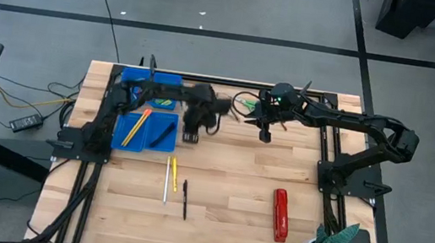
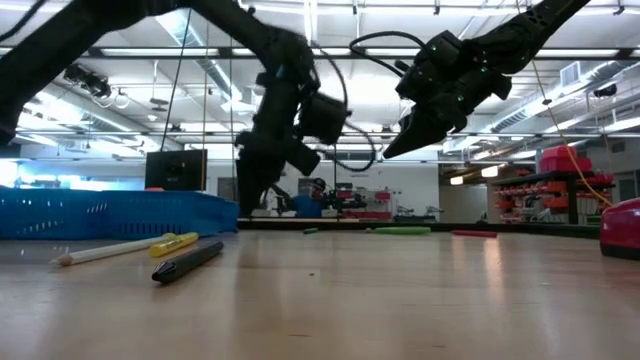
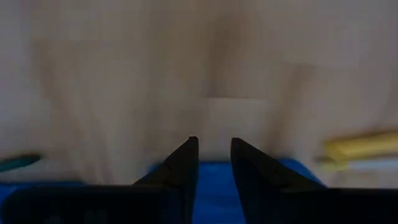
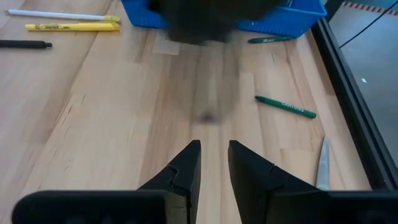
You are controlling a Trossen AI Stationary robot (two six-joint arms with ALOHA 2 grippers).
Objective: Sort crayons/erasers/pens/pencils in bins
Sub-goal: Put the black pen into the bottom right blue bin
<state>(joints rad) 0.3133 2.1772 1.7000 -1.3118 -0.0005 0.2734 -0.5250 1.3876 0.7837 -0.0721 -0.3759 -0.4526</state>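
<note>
The wooden tabletop [image 1: 226, 182] spreads under both my arms. The blue bins [image 1: 148, 114] sit together at its far left, one holding two pencils and another a dark pen [image 1: 161, 136]. A red stapler [image 1: 279, 215] lies toward the right near edge. My left gripper [image 1: 191, 136] hangs just beside the bins' right edge, its fingers [image 3: 185, 163] slightly parted with nothing between them. My right gripper [image 1: 265, 134] hovers above the tabletop's far middle, narrowly parted and empty too. In front of the bins lie a white pencil [image 1: 166, 181], a yellow highlighter [image 1: 174, 174] and a black pen [image 1: 185, 200], side by side. A green crayon [image 4: 285, 106] rests ahead of my right gripper.
</note>
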